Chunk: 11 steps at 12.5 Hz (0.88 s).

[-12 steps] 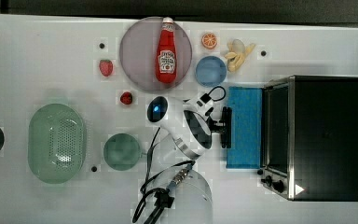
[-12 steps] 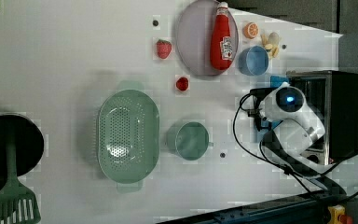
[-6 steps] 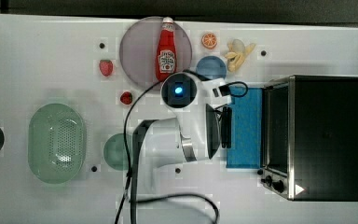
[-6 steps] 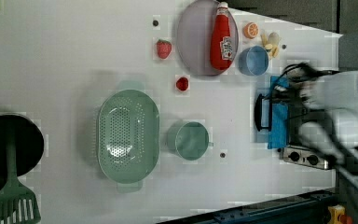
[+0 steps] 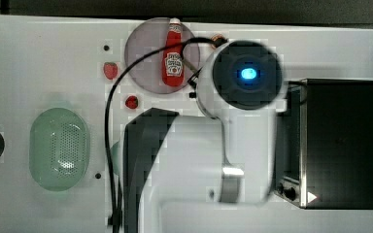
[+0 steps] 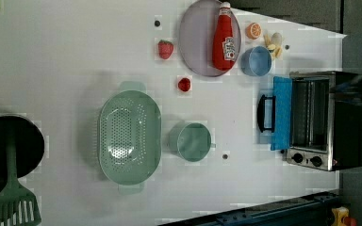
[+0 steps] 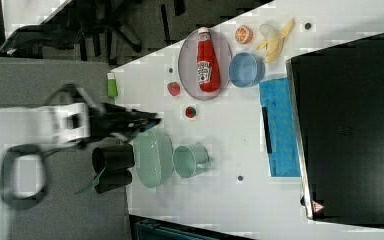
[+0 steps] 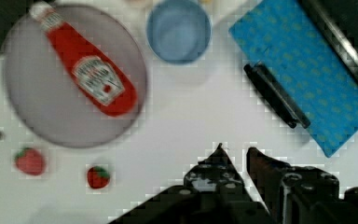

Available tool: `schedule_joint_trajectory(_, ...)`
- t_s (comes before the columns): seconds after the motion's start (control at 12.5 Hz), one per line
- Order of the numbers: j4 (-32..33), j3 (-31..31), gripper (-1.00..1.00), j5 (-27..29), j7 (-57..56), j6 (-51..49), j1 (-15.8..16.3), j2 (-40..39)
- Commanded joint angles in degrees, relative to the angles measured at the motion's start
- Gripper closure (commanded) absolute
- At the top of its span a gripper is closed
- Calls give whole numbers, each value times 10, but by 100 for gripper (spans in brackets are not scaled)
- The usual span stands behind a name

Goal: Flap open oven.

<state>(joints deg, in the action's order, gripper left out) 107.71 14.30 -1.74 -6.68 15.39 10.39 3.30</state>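
One gripper (image 8: 235, 154) hangs beside oven (image 8: 307, 70).

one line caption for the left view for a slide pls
Oven with its blue glass door flapped down onto the white table, beside a green colander, mug and ketchup bottle.

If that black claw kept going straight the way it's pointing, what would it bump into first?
Probably bare white table. In the wrist view the gripper points at open tabletop, with the blue bowl farther along; height is unclear.
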Motion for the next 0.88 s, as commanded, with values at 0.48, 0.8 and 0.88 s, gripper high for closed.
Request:
schedule_joint_trajectory(0.48, -90, 7, 65, 2, 37, -161, -1, 22)
schedule_joint_trajectory(0.8, -89, 6, 65, 2, 37, -161, -1, 18)
schedule_joint_trajectory(0.88, -89, 6, 65, 3, 37, -161, -1, 17)
